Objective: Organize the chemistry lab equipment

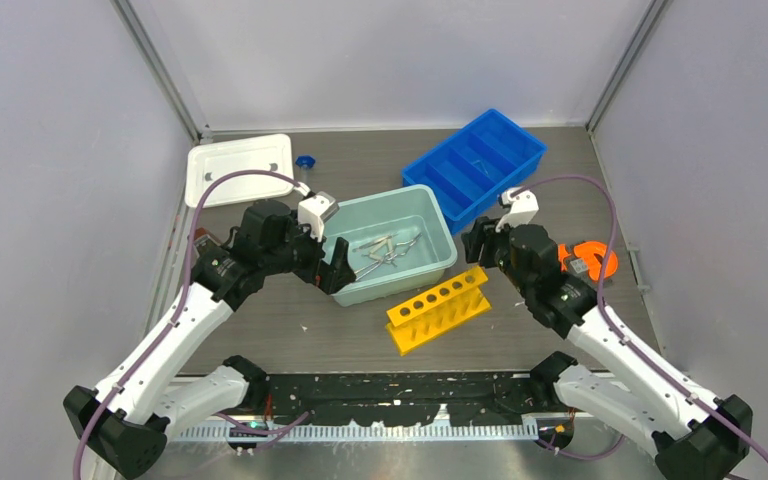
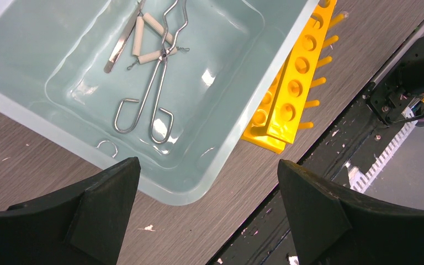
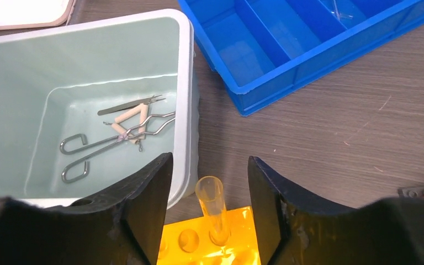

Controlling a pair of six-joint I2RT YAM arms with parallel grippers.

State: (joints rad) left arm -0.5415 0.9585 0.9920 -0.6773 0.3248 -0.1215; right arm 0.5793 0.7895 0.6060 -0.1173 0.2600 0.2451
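Toward the desk's near edge, abt mid-way, the right claw (image 3: 210, 160) stands spread either side of a clear tube (image 3: 210, 201) upright in a hole of the yellow rack (image 3: 196, 245), pads not touching it. Looks like a grasp: go straight down and close, since the teal tub (image 3: 185, 83) is just beside and any sideways drift could tip tube or rack. Left claw (image 2: 207, 165), spread wide and empty, hovers over the tub's near corner. Tongs (image 2: 154, 94), wire triangle (image 2: 152, 38) and tweezers (image 2: 122, 44) lie inside, desk centre. Blue tray (image 3: 287, 94) sits twd far right corner, white lid (image 1: 240, 165) and blue cap (image 1: 306, 160) far left.

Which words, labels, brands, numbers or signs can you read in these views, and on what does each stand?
None can be read: the teal tub, blue tray, yellow rack and white lid show no print, and no other surface shows legible marks.
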